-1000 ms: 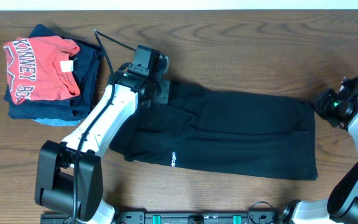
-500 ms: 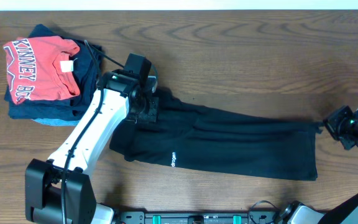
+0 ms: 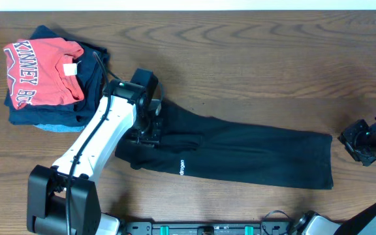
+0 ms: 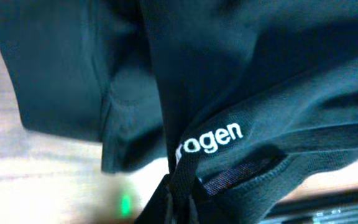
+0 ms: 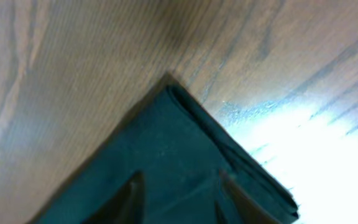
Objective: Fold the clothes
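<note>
The black garment (image 3: pixel 253 153) lies lengthwise across the table, its white logo (image 3: pixel 181 167) near the front left. My left gripper (image 3: pixel 150 127) is shut on a fold of the garment's upper left edge, held over its left part. In the left wrist view the pinched fabric (image 4: pixel 185 180) runs into my left gripper (image 4: pixel 179 208) at the bottom edge, just below the logo (image 4: pixel 210 140). My right gripper (image 3: pixel 352 140) is open just off the garment's right end. In the right wrist view my right gripper (image 5: pixel 180 180) has its fingers spread over the garment's corner (image 5: pixel 166 143), which lies on the wood.
A stack of folded clothes stands at the back left: a red T-shirt (image 3: pixel 41 68) on top of a navy garment (image 3: pixel 95 72) and a light blue one (image 3: pixel 52 126). The table's front edge carries the arm bases.
My left gripper has pulled the garment's back edge toward the front, making the garment narrower. My right gripper has moved forward and right and let go of the right corner.
</note>
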